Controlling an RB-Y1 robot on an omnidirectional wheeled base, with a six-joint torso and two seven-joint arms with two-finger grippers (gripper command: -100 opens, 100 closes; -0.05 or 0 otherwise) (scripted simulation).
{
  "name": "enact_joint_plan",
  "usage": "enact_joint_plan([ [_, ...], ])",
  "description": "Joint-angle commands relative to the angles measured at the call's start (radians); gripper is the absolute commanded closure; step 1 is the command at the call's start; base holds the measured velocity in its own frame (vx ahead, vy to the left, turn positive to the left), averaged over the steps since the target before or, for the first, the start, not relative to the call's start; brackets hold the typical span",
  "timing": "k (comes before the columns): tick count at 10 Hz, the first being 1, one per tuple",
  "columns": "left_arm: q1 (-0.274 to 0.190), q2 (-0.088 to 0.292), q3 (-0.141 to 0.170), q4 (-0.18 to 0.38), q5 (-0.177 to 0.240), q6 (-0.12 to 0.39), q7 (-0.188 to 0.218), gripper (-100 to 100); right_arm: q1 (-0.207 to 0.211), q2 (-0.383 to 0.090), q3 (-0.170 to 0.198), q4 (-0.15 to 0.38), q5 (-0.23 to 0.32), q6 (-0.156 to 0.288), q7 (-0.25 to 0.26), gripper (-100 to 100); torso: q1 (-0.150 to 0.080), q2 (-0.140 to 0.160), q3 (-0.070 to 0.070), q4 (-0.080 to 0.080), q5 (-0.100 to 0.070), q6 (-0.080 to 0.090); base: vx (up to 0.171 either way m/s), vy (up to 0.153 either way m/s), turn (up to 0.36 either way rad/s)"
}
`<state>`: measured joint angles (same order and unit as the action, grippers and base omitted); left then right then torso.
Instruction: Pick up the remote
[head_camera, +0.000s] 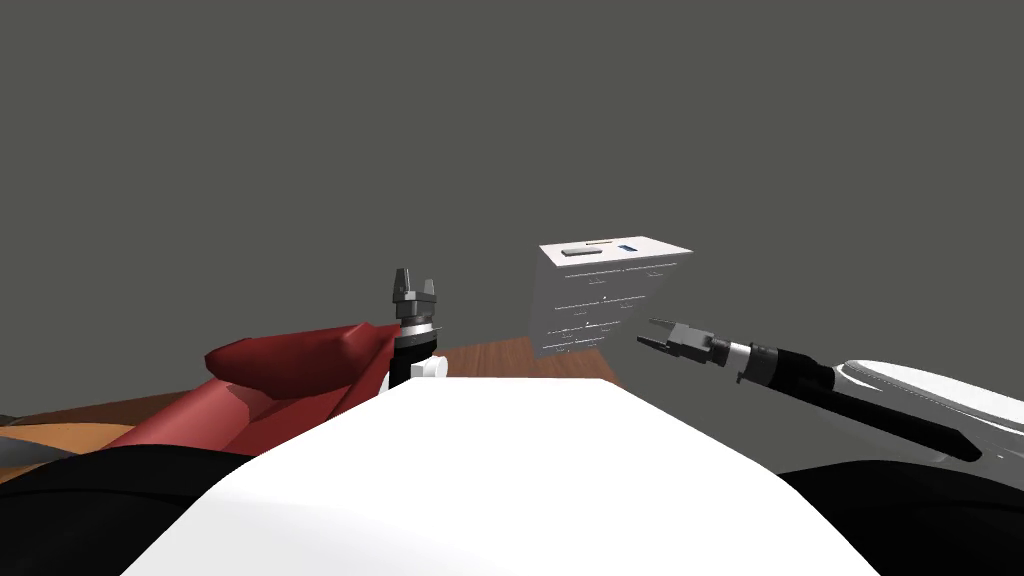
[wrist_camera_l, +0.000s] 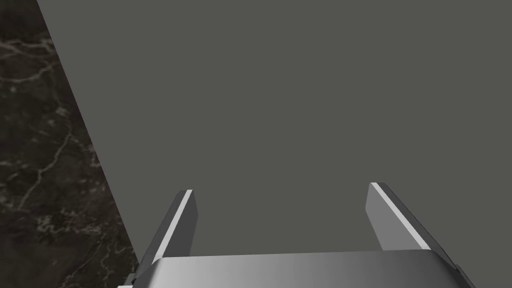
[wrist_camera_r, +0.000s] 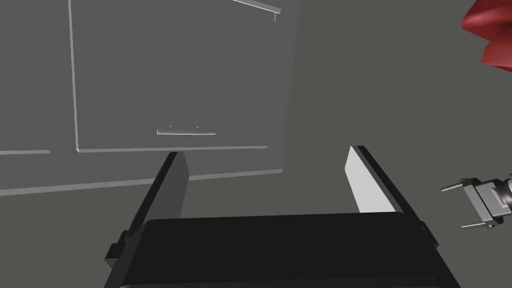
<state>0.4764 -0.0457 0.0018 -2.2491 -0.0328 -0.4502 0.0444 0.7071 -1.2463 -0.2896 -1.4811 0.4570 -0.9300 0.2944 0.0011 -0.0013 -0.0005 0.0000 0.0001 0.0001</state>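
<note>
The remote (head_camera: 586, 252) looks like the flat grey bar lying on top of the white drawer unit (head_camera: 600, 310), near the front edge. A small blue thing (head_camera: 628, 247) sits just beside it and a thin orange strip (head_camera: 600, 242) lies behind it – both too small to say more. The right tool (head_camera: 647, 332) hangs in front of the unit's lower drawers, lower than the remote and touching nothing, with its blades spread wide and empty. Its wrist cam looks at a grey drawer front (wrist_camera_r: 175, 75) with a slim handle (wrist_camera_r: 186, 131). The left tool (head_camera: 416, 277) points upward, off to the left of the unit and well apart from it – also wide and holding nothing. Next to it there's a dark red piece of furniture (head_camera: 290, 365), and a patch of wood floor (head_camera: 500, 355) shows at the foot of the unit.
</note>
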Motion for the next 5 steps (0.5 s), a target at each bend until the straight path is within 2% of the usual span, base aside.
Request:
enact_joint_plan([
  [1,0.0,0.0,0.0,0.0,0.0,0.0,0.0,0,0.016,-0.05,-0.022,0.05,0.028,-0.045,0.009,-100,0.0,0.0,0.0,0.0,0.0,0.0,0.012,0.027,0.17],
  [2,0.0,0.0,0.0,0.0,0.0,0.0,0.0,0,0.016,-0.084,-0.022,0.078,0.028,-0.045,0.009,-100,0.001,-0.001,0.0,0.0,0.0,-0.001,0.018,0.027,0.108],
  [3,0.0,0.0,0.0,0.0,0.0,0.0,0.0,0,0.016,-0.096,-0.022,0.078,0.028,-0.045,0.009,-100,0.001,-0.001,0.0,0.0,0.0,0.0,0.014,0.014,-0.011],
  [4,0.0,0.0,0.0,0.0,0.0,0.0,0.0,0,0.034,-0.135,-0.043,0.13,0.055,-0.091,0.02,-100,0.0,0.0,0.0,0.0,0.0,0.0,0.022,0.03,0.178],
  [5,0.0,0.0,0.0,0.0,0.0,0.0,0.0,0,0.034,-0.164,-0.043,0.149,0.055,-0.091,0.02,-100,0.001,-0.001,-0.001,0.0,0.0,-0.001,0.025,0.026,0.095],
])
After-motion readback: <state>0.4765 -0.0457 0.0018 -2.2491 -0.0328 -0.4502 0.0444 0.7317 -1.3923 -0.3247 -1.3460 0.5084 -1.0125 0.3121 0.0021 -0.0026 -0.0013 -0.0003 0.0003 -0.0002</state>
